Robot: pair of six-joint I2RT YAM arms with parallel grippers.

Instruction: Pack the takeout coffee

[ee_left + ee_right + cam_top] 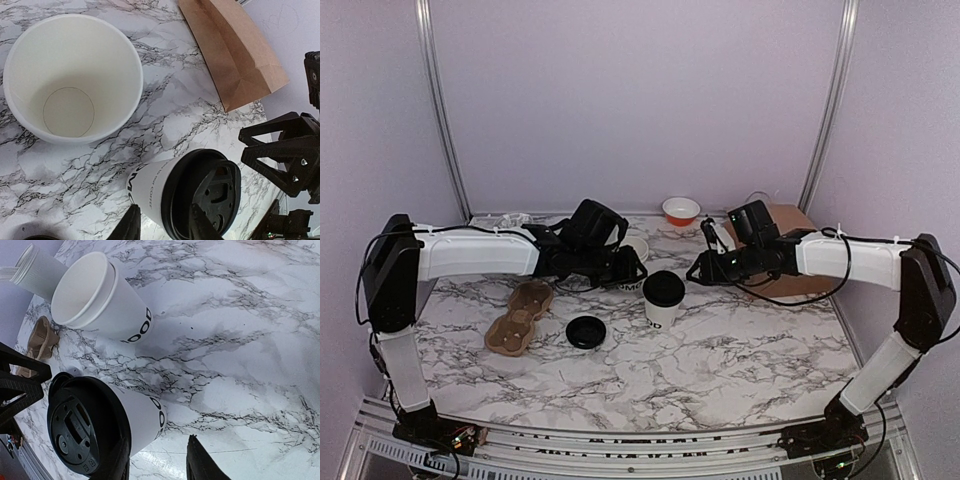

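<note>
The takeout coffee, a white cup with black lettering and a black lid, stands upright at mid-table. It shows low in the left wrist view and at lower left in the right wrist view. My left gripper hovers just left of it and behind it. Its fingers are apart, with the cup seen past them and nothing clamped. My right gripper hangs just right of the cup. Its jaws are apart over bare table, and one finger crosses the lid's edge.
A lidless white cup stands behind the coffee, seen as nested cups from the right. A loose black lid and a brown cup carrier lie front left. A brown paper bag lies at right, and a red-and-white bowl is at the back.
</note>
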